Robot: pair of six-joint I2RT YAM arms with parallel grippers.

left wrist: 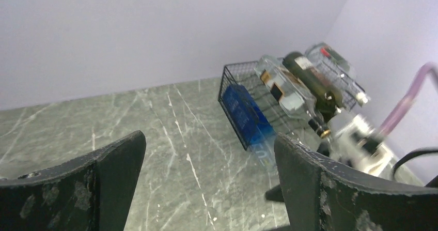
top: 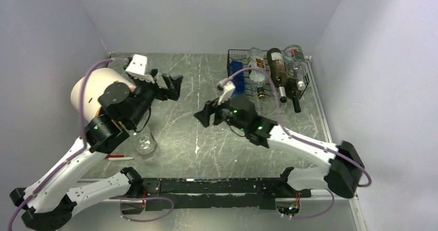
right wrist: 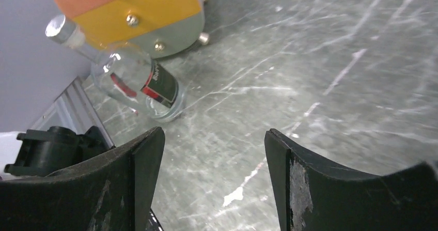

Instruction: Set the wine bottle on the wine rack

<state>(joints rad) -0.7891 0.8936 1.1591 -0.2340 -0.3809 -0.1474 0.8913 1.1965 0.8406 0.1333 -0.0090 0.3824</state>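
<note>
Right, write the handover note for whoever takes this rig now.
Left gripper: open, empty. Right gripper: open, empty, facing the wine bottle.
Wine bottle: clear, upright on the table, near left, untouched.
Wine rack, far right: three bottles on top, a blue bottle lower down.
To do: grasp the bottle, lay it on the rack.

Left hand (left wrist: 209,138) low in frame: two scuffed black fingers (left wrist: 113,179) spread wide, nothing between them, grey-green marbled counter (left wrist: 155,117) beyond. Pale lilac wall (left wrist: 129,34) behind. Upper right: black wire box-shaped wine rack (left wrist: 227,81). Lying side by side on top tier: clear glass bottle (left wrist: 281,89), dark green glass wine bottle (left wrist: 315,86), second clear glass bottle (left wrist: 335,68). Blue glass bottle (left wrist: 248,112) lying in lower tier. Right edge: blurred white arm part (left wrist: 364,143), purple cable (left wrist: 408,99).
</note>
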